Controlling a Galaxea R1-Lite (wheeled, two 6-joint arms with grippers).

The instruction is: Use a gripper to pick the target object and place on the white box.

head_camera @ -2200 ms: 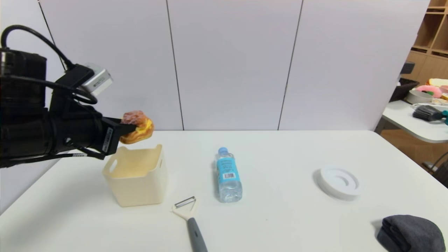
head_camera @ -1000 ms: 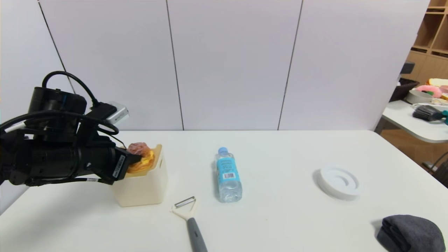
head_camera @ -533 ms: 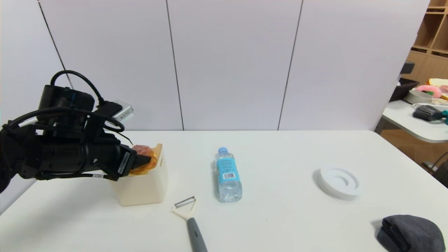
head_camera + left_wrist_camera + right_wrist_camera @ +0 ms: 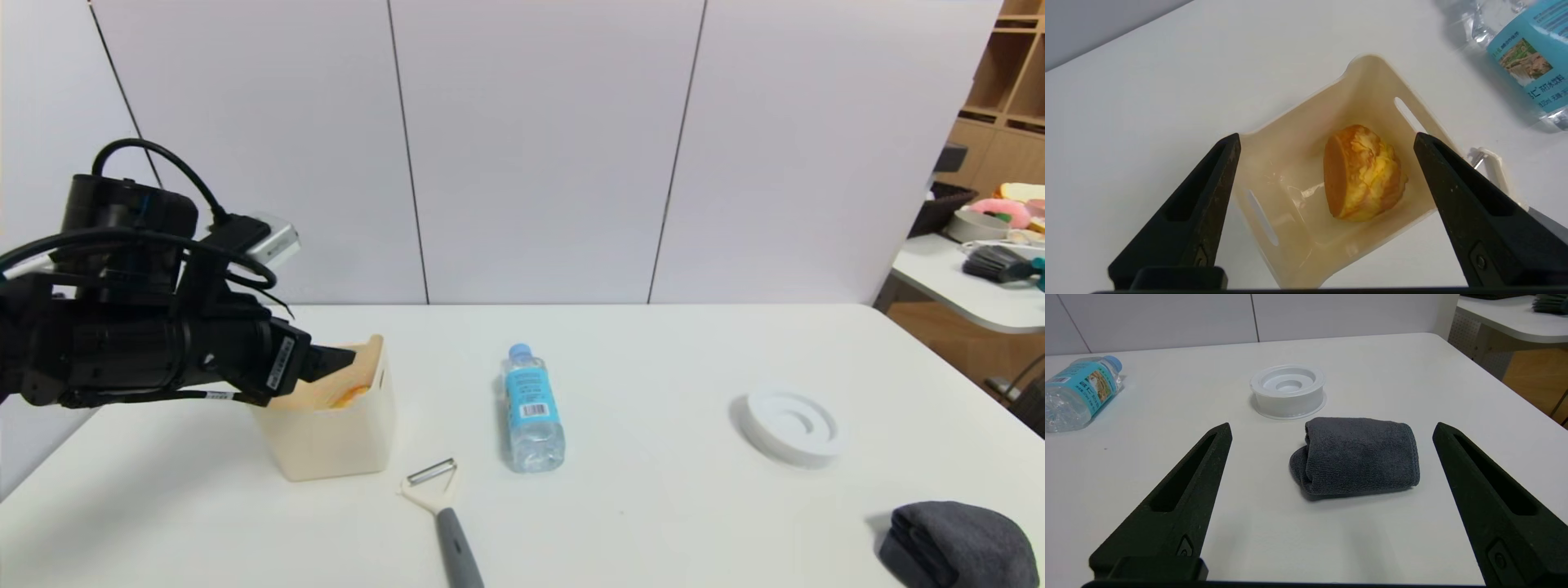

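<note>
Left end effector (image 4: 1327, 141) spread wide, hovering over white box (image 4: 1372, 81); cream puff (image 4: 1361, 171) released inside, toward 3 o'clock wall.

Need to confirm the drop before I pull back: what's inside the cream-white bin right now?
The cream puff lies on its side on the floor of the cream-white bin, with the left gripper open above it. The bin floor under the puff is hidden.

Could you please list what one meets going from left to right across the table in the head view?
Left hand → white box → peeler → water bottle → white ringed disc → rolled grey towel.
</note>
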